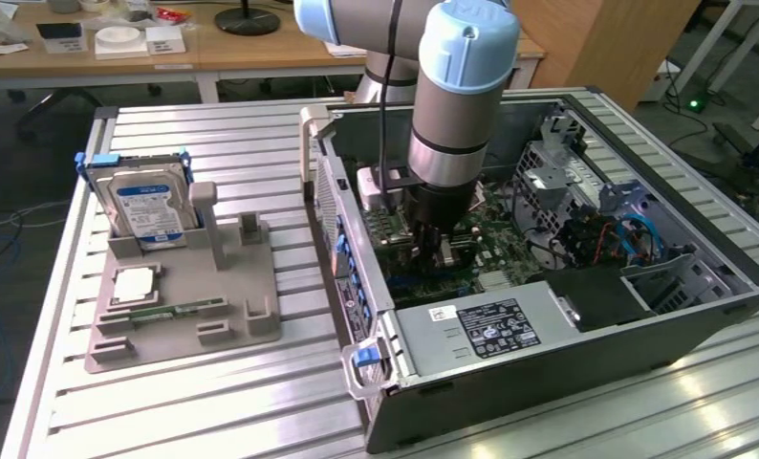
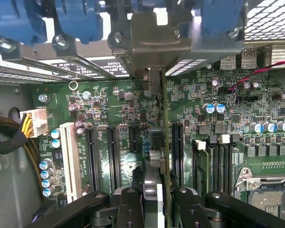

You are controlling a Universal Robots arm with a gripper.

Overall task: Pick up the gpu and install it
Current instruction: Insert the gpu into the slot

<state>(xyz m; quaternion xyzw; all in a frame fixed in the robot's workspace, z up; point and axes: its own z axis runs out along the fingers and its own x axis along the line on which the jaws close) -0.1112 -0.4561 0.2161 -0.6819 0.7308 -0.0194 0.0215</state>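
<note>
We see our gripper (image 2: 154,199) down inside the open computer case (image 1: 685,316), jaws pinching the gpu (image 2: 165,142) edge-on, upright over the green motherboard (image 2: 114,109).

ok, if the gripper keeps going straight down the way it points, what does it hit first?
The gripper is shut on the gpu, held edge-on over the motherboard. Going straight on, the card's lower edge would likely meet the motherboard at the black slots first; which slot is hard to tell, depth being unclear.

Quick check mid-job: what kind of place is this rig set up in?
Probably a lab or workshop test bench: an open computer case on a slatted metal table, a parts fixture holding a hard drive, and office desks behind.
</note>
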